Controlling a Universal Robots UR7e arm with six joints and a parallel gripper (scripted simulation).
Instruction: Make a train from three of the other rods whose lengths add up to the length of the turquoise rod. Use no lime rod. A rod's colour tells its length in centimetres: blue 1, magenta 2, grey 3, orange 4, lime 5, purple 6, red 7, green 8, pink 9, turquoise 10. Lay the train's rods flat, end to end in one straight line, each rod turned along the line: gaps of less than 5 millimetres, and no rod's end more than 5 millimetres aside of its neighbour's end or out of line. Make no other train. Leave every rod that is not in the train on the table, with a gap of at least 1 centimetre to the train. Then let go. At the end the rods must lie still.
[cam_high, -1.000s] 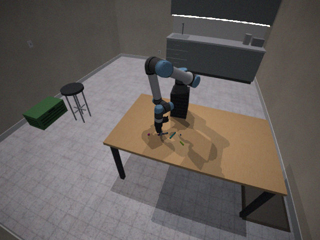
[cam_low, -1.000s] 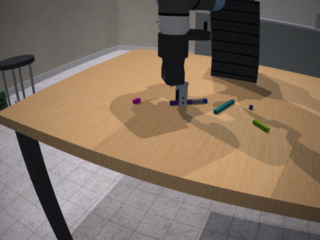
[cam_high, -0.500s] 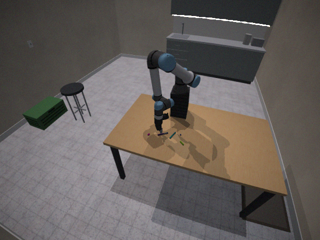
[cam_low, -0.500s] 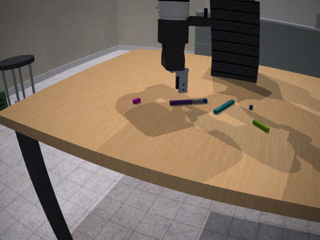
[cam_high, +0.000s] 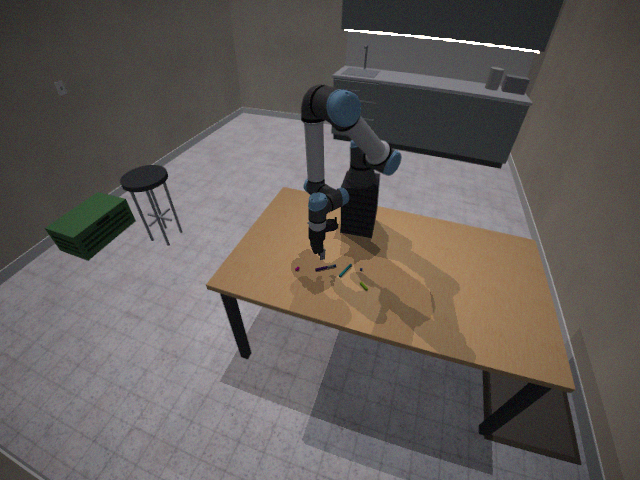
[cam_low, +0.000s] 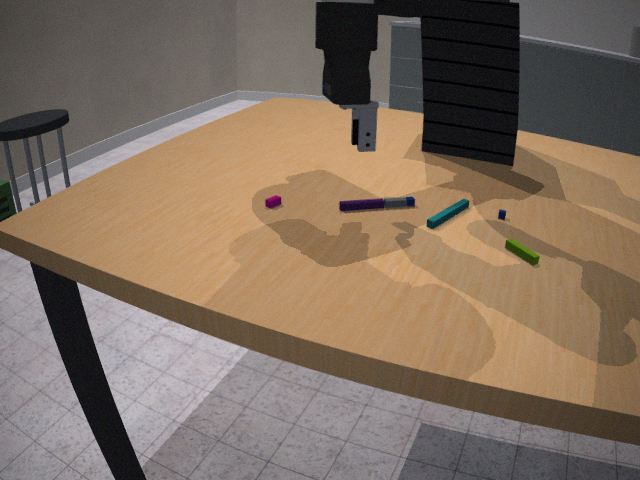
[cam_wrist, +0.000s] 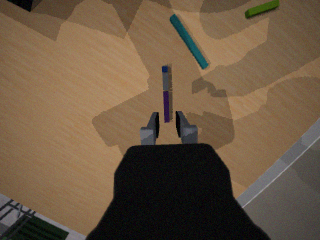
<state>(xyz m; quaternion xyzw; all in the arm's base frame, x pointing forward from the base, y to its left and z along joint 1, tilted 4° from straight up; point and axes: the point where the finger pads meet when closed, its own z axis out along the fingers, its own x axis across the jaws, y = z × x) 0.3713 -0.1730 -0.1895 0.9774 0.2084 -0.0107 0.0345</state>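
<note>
A purple rod (cam_low: 361, 204), a grey rod (cam_low: 394, 202) and a blue rod (cam_low: 410, 200) lie flat, end to end in one line on the table. The same line shows in the wrist view, with purple (cam_wrist: 166, 105), grey (cam_wrist: 166, 80) and blue (cam_wrist: 164, 69). The turquoise rod (cam_low: 447, 212) lies to the right of the line, apart from it. My gripper (cam_low: 364, 135) is open and empty, raised above the table over the purple end of the line; in the wrist view (cam_wrist: 167, 129) its fingers stand either side of that end.
A magenta rod (cam_low: 272, 200) lies to the left of the line. A second small blue rod (cam_low: 501, 213) and a lime rod (cam_low: 521, 251) lie to the right. The robot's black base (cam_low: 469, 82) stands behind. A stool (cam_high: 145, 178) and a green crate (cam_high: 90, 224) are on the floor.
</note>
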